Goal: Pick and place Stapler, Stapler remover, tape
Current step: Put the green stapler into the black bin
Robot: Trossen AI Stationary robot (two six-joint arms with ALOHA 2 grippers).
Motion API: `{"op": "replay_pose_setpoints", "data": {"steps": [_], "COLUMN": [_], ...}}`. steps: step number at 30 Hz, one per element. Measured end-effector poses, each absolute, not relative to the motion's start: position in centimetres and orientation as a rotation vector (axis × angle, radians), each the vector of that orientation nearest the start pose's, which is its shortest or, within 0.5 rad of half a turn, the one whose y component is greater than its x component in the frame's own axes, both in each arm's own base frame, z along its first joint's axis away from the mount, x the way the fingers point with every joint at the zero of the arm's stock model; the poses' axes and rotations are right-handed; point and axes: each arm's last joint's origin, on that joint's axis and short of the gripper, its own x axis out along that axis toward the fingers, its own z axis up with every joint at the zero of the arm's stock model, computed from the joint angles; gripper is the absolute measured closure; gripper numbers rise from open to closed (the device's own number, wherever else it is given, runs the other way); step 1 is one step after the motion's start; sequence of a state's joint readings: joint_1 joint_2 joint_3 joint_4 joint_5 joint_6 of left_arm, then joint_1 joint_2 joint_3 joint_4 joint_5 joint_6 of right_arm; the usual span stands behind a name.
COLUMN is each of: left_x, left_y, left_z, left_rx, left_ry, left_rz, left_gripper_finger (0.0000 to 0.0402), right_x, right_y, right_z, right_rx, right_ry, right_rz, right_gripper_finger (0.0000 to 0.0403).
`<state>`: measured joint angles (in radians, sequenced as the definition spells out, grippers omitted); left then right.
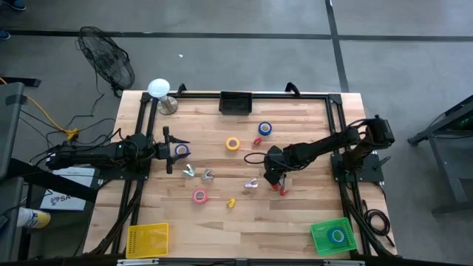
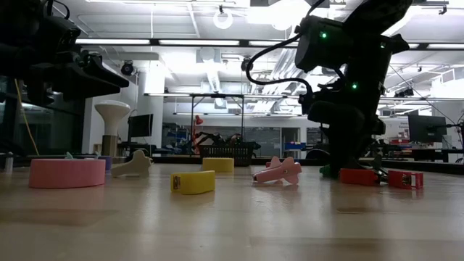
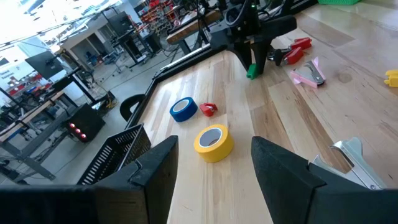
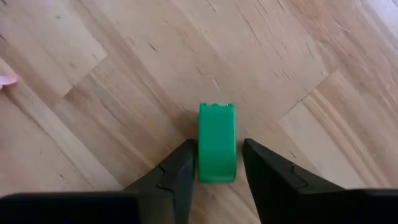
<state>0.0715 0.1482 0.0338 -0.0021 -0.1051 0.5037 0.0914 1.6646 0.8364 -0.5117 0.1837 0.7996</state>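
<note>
Right gripper (image 4: 214,165) down at the wooden table (image 1: 295,214), right of centre, fingers set close on either side of a small green piece (image 4: 216,143) — whether actually pinching it, cannot tell, though the inner faces appear to touch its sides; piece upright between the fingers, notched end pointing away from the wrist. Just beside this gripper in the high view, a red stapler remover (image 1: 281,188) lying on the wood, toward the near edge; a pink stapler (image 1: 251,184) remover a little farther toward the middle.

Left gripper (image 1: 168,150) hovering at the table's left side, fingers spread apart, nothing between them; a purplish-blue tape roll (image 1: 182,151) lying beneath the fingers. Seen from the left wrist: a yellow tape roll (image 3: 213,142) on the wood straight ahead of the open fingers, a blue tape roll (image 3: 183,109) beyond it, a small red piece (image 3: 208,109) just beside the blue one.

Pink tape roll (image 1: 199,196) nearer the front edge, well apart from both grippers; a small yellow piece (image 1: 230,203) near it. Green basket (image 1: 323,241) at the front right corner with a blue tape roll inside; yellow basket (image 1: 147,240) at the front left; black basket (image 1: 236,103) at the far edge.
</note>
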Motion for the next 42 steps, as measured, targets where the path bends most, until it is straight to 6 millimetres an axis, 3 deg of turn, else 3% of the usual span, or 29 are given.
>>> {"op": "replay_pose_setpoints", "data": {"steps": [8,16,25,35,42], "left_x": [10.5,10.5,10.5,10.5,10.5], "left_y": [1.1,1.1,1.1,1.1,1.1], "left_z": [16.3,16.3,16.3,16.3,16.3], "left_rx": [0.503,0.504,0.504,0.504,0.504], "left_ry": [0.158,0.158,0.159,0.159,0.158], "left_rz": [0.143,0.143,0.143,0.143,0.143], "left_gripper_finger": [0.0204,0.0204,0.0204,0.0204,0.0204], "right_x": [28.0,30.2,32.8,36.4,38.7], "right_y": [1.4,-0.9,-8.4,-16.9,-20.9], "right_z": [13.7,16.1,20.1,20.4,20.3], "right_rx": [0.439,0.365,0.228,0.095,-0.062], "right_ry": [1.204,1.110,0.964,0.954,1.009], "right_rz": [-0.559,-0.556,-0.623,-0.537,-0.465], "right_gripper_finger": [0.0338,0.0327,0.0334,0.0329,0.0329]}}
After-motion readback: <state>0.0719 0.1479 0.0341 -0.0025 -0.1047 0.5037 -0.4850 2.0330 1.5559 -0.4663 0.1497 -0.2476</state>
